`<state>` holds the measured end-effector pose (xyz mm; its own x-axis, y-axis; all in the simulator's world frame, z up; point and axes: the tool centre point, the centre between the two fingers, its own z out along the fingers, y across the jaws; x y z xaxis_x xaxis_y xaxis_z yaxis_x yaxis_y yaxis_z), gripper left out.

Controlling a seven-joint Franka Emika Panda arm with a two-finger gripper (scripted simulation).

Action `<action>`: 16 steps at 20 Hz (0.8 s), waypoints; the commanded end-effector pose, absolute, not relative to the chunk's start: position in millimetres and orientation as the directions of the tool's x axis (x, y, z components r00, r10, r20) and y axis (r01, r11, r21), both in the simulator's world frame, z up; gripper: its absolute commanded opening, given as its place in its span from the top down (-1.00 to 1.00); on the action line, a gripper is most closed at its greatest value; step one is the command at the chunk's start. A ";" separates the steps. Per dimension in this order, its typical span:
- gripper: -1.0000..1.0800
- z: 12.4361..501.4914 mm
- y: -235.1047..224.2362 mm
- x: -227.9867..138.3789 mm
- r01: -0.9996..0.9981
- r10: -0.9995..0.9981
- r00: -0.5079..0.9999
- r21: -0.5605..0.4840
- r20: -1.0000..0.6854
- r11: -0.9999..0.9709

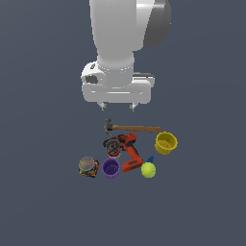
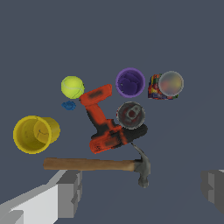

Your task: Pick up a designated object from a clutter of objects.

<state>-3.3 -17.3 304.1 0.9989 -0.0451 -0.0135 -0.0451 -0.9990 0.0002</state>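
One small blue item [image 1: 150,159] beside yellow-green ball [image 1: 148,169], well below empty gripper [image 1: 117,106], jaws spread.

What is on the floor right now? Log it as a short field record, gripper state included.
gripper: open, hanging above the clutter, holding nothing
target: tiny blue item, beside the yellow-green ball, exact shape unclear
hammer: wood handle, lying flat at the edge of the pile
red power drill: lying on its side, mid-pile
yellow cup: upright, apart from the drill
purple cup: upright, next to the colourful can
small round dark item: against the drill
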 end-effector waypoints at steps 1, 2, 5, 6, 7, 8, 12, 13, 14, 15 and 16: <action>-0.92 304.1 -17.3 -3.3 -0.045 -0.045 0.999 0.000 -0.013 -0.999; -0.92 304.2 -17.0 -3.3 -0.044 -0.044 0.999 0.000 -0.013 -0.999; -0.92 305.6 -13.0 -3.1 -0.036 -0.036 0.999 -0.008 -0.011 -0.999; -0.92 306.6 -10.7 -3.1 -0.032 -0.031 0.999 -0.013 -0.009 -0.999; -0.92 307.6 -8.5 -3.1 -0.026 -0.026 1.000 -0.018 -0.008 -0.999; -0.92 308.6 -7.0 -3.3 -0.022 -0.022 1.000 -0.022 -0.007 -1.000; -0.92 310.4 -5.8 -4.0 -0.016 -0.016 1.000 -0.026 -0.005 -1.000; -0.92 310.0 -6.0 -3.8 -0.017 -0.017 1.000 -0.025 -0.006 -1.000; -0.92 309.3 -5.8 -3.4 -0.019 -0.019 1.000 -0.024 -0.006 -1.000; -0.92 308.1 -5.2 -2.6 -0.022 -0.022 1.000 -0.024 -0.006 -0.999; -0.92 306.7 -4.2 -1.6 -0.025 -0.025 1.000 -0.023 -0.006 -0.999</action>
<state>-2.5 -5.3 308.5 0.9998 -0.0218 -0.0051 -0.0219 -0.9995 -0.0239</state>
